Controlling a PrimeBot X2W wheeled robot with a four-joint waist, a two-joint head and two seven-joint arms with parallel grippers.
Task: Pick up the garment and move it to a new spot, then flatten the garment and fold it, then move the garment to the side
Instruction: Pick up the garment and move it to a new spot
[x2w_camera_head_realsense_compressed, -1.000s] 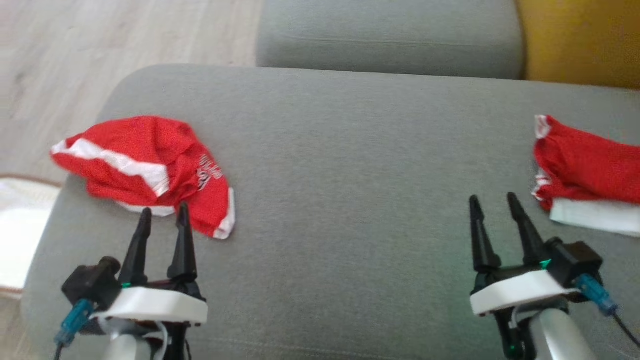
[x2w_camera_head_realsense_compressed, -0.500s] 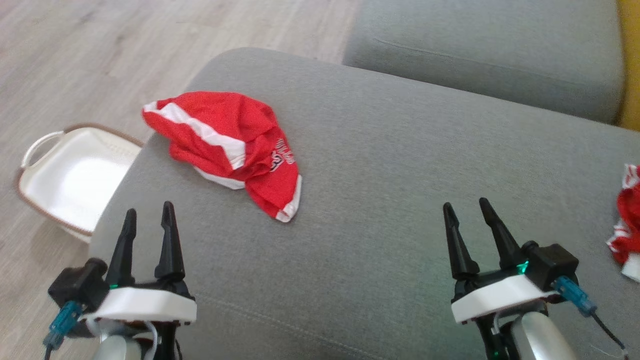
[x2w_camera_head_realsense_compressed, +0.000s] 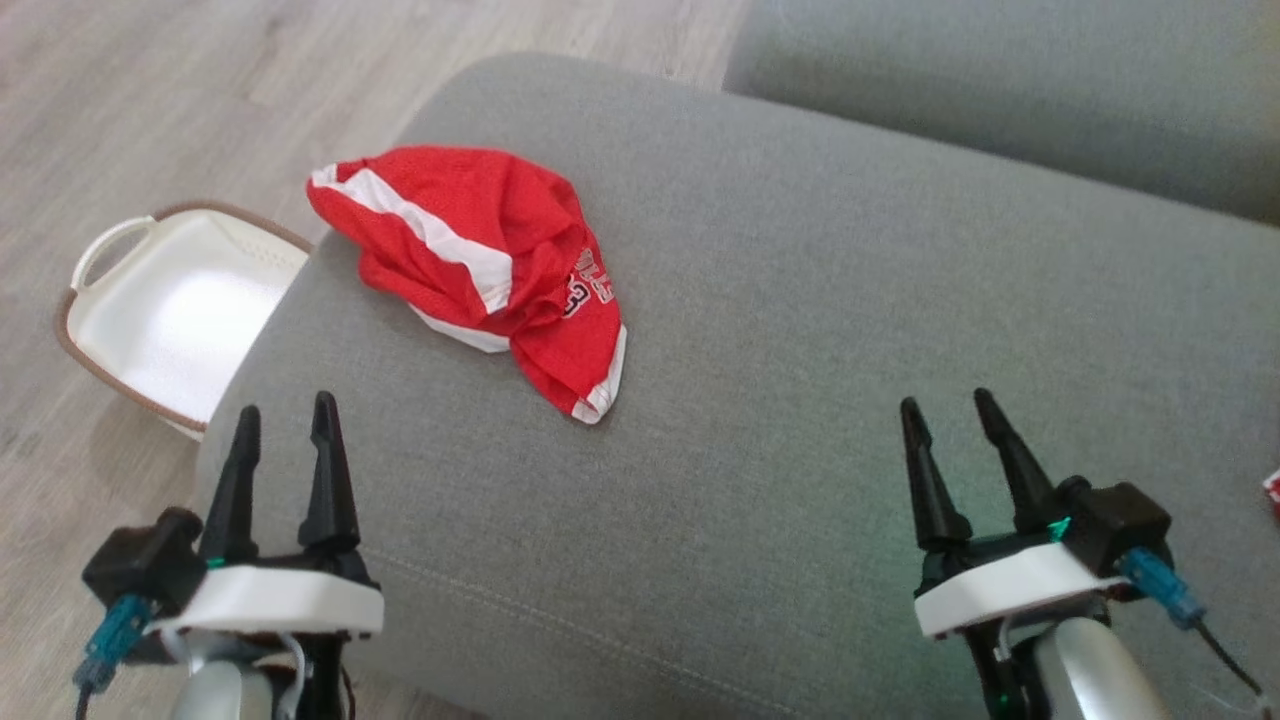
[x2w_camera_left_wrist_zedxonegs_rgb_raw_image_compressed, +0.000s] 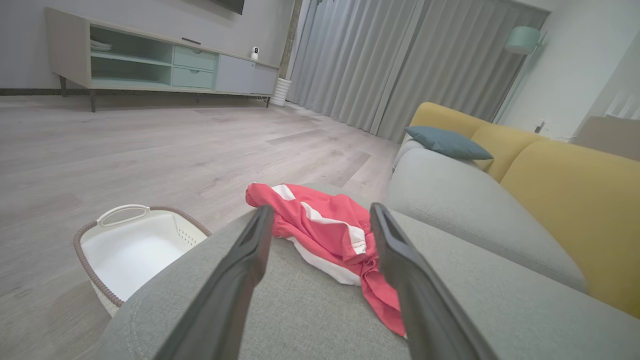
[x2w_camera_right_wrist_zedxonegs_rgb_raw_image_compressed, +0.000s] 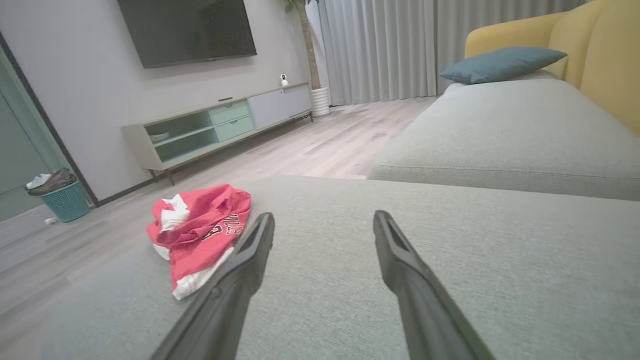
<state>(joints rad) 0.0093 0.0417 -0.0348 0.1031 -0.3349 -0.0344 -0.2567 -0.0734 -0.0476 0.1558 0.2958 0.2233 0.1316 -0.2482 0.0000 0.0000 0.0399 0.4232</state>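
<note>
A crumpled red garment (x2w_camera_head_realsense_compressed: 480, 255) with white stripes and lettering lies on the grey cushion (x2w_camera_head_realsense_compressed: 800, 330), near its far left corner. It also shows in the left wrist view (x2w_camera_left_wrist_zedxonegs_rgb_raw_image_compressed: 325, 235) and the right wrist view (x2w_camera_right_wrist_zedxonegs_rgb_raw_image_compressed: 200, 230). My left gripper (x2w_camera_head_realsense_compressed: 283, 415) hovers open at the lower left, short of the garment, with nothing between its fingers. At the lower right my right gripper (x2w_camera_head_realsense_compressed: 945, 405) is open too, well to the right of the garment. Both sets of fingers (x2w_camera_left_wrist_zedxonegs_rgb_raw_image_compressed: 240, 265) (x2w_camera_right_wrist_zedxonegs_rgb_raw_image_compressed: 400, 265) stand wide apart in the wrist views.
A white basket (x2w_camera_head_realsense_compressed: 175, 310) with a brown rim stands on the wooden floor beside the cushion's left edge. A second grey seat cushion (x2w_camera_head_realsense_compressed: 1000, 110) lies beyond. A scrap of red and white cloth (x2w_camera_head_realsense_compressed: 1272, 493) shows at the right edge. Yellow backrests (x2w_camera_left_wrist_zedxonegs_rgb_raw_image_compressed: 565, 200) rise behind the sofa.
The camera has turned left: the basket has come into view and the second red cloth has slid almost out at the right. Both grippers stay open and empty.
</note>
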